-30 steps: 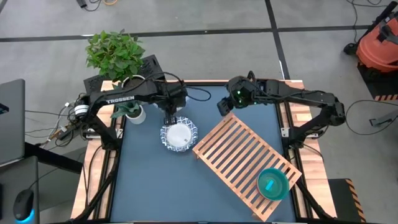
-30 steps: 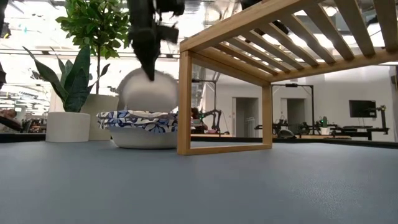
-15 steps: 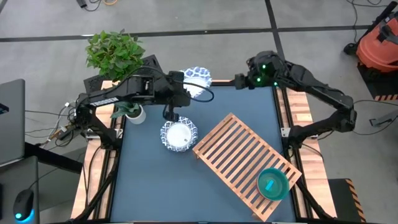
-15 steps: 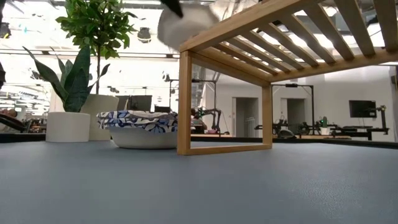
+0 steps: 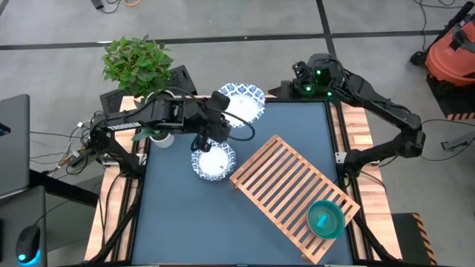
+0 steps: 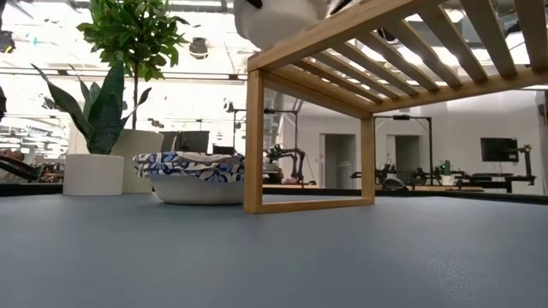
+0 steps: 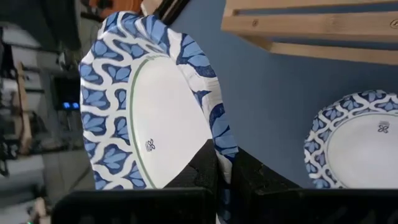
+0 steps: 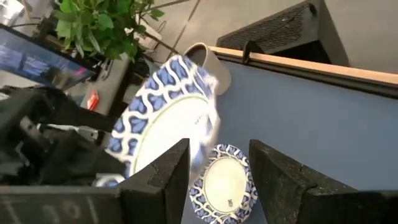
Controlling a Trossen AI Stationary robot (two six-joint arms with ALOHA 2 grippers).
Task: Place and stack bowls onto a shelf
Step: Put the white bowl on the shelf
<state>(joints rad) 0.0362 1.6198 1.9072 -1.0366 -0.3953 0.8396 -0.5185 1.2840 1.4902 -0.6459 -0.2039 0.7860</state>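
Left gripper (image 7: 217,165) pinches a blue-rimmed white bowl (image 5: 242,102) aloft above the table; right gripper (image 8: 217,165) hovers nearby, fingers spread.

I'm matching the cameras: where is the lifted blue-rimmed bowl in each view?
High: lifted bowl in left gripper, behind the shelf.
Low: top edge, above shelf corner.
Left wrist: centre-left.
Right wrist: centre.
Shared landmark: second patterned bowl on the table.

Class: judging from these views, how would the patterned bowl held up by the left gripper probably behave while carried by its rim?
Pinched at one rim edge by the left gripper, the patterned bowl probably tilts easily. It looks thin-walled, so likely light. Its smooth glossy inside suggests it could slip.
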